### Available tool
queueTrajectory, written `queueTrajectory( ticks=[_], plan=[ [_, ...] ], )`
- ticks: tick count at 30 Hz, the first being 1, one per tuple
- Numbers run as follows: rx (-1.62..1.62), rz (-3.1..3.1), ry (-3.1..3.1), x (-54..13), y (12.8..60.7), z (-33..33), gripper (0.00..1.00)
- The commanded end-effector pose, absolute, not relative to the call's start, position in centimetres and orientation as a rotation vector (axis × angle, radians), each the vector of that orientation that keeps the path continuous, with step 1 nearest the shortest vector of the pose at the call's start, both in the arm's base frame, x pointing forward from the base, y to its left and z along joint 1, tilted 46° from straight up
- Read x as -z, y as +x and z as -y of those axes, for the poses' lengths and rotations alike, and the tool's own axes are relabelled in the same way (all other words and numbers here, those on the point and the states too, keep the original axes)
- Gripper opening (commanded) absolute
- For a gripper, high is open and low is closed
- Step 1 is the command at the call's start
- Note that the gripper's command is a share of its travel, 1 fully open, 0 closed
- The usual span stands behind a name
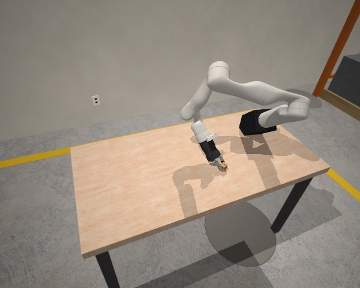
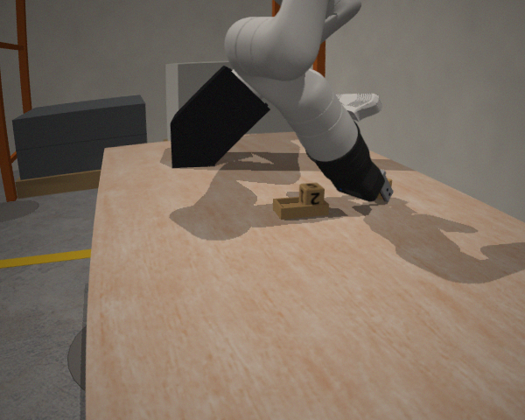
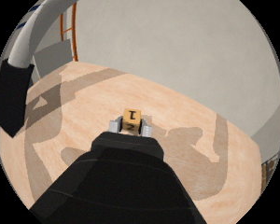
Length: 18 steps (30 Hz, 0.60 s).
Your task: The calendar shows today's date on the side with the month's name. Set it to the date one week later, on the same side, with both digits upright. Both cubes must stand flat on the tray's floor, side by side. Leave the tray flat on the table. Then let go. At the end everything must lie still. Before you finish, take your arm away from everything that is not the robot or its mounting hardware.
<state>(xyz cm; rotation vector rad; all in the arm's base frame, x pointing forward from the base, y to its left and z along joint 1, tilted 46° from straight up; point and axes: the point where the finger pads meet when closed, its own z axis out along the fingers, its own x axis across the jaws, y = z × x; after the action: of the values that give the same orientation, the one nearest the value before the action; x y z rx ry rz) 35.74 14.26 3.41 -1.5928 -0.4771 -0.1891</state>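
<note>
A small wooden tray (image 2: 300, 208) lies flat on the table. One wooden cube (image 2: 311, 193) stands in its right half, with a "2" on the side facing the exterior camera. The tray's left half is empty. My gripper (image 2: 386, 193) is tilted low over the table to the right of the tray and is shut on the second cube (image 1: 224, 166). In the wrist view this cube (image 3: 133, 119) sits between the fingertips and shows a "1". It is at or just above the table top; I cannot tell if it touches. The tray's side with the month's name is not visible.
The arm's black base (image 2: 215, 118) stands at the table's far end behind the tray. The arm's forearm (image 2: 319, 113) leans over the tray's right side. A grey cabinet (image 2: 80, 133) and an orange rack (image 2: 0, 94) stand off the table.
</note>
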Motion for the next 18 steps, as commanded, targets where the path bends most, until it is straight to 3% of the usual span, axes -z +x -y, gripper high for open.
queueTrajectory(
  ticks=[1, 18],
  plan=[
    [0.201, 0.484, -1.595, -3.11, 36.07, -14.60, 0.57],
    [0.201, 0.484, -1.595, -2.77, 36.16, -14.93, 0.57]
  ],
)
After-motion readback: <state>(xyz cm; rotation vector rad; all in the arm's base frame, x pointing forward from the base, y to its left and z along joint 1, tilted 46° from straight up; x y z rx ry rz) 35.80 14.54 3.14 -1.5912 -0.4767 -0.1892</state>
